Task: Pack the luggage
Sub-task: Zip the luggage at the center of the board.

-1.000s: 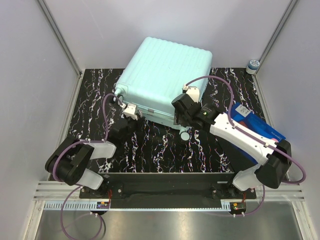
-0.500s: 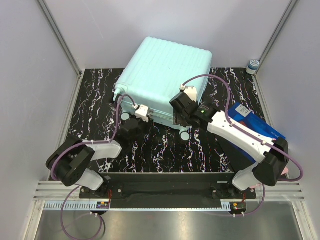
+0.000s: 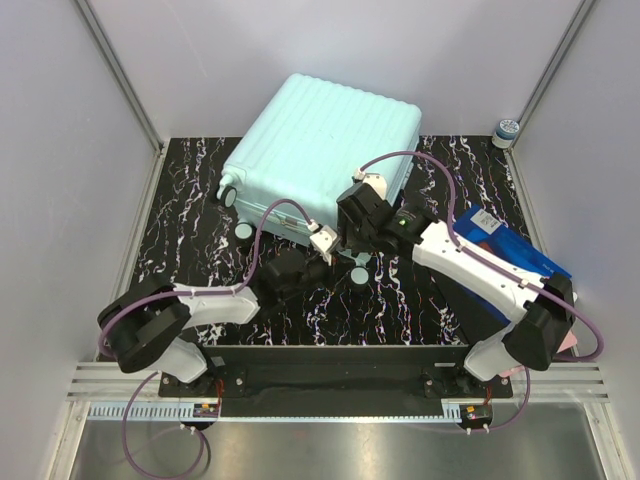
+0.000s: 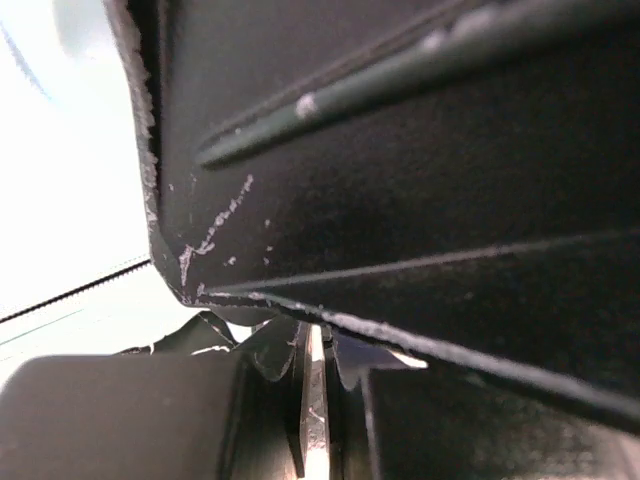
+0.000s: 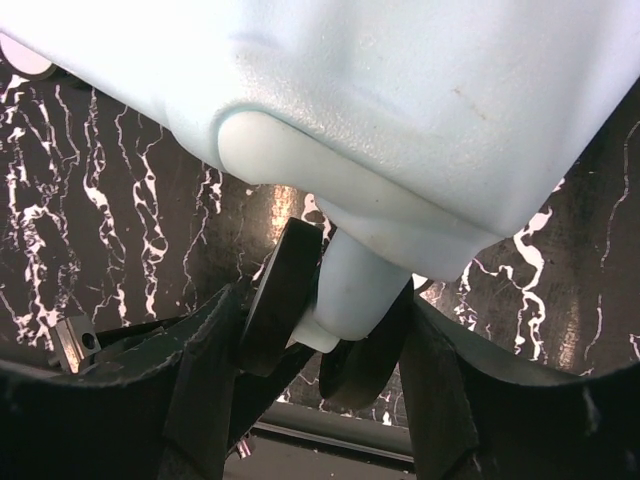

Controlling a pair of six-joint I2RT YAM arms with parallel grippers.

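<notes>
**Gripping a suitcase wheel at the near edge**

Lying closed toward the back of the black marbled counter (image 3: 200, 190), the mint-green ribbed hard-shell suitcase (image 3: 325, 150) has its wheels facing the arms. The right claw (image 5: 325, 330) straddles one wheel leg (image 5: 350, 285), fingers (image 5: 285, 295) against its sides. The left claw (image 3: 322, 245) sits just beside; its fingers are nearly shut.

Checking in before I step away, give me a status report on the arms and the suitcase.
Right gripper shut on suitcase wheel post. Left gripper at the near edge, jaws nearly shut. Suitcase closed. Blue box under right arm.
</notes>
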